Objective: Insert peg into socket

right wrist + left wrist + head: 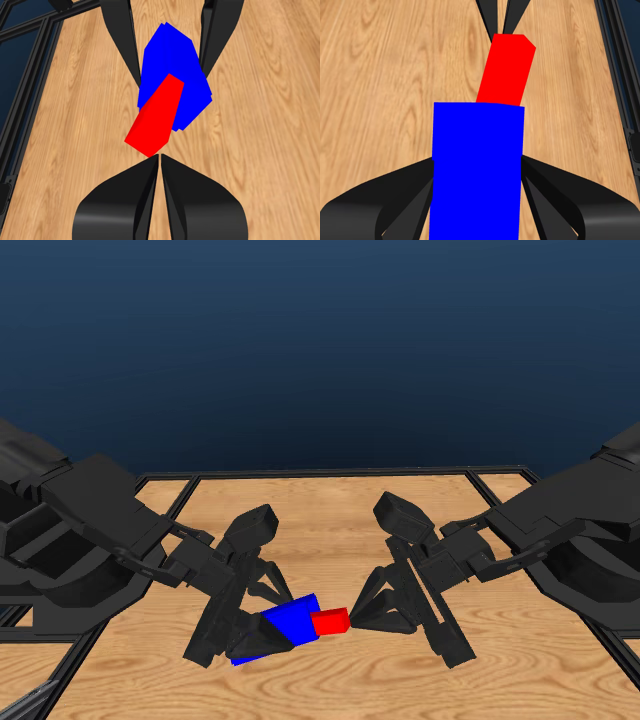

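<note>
I judge the job well along but not finished: the peg (pixel 330 621) has its far end inside the mouth of the socket (pixel 290 623), both held above the table (pixel 330 500) between the two arms, and a good stretch of red is showing outside the blue; what is left is to push it further in; my left tool (pixel 243 632) is clamped on the socket, a jaw pressed to each side of it; my right tool (pixel 365 617) looks closed to a sliver just behind the peg's near end, though I cannot tell from the wrist view whether it truly grips the peg; the peg sits at a slight angle to the socket, which could bind; nothing else lies near.
</note>
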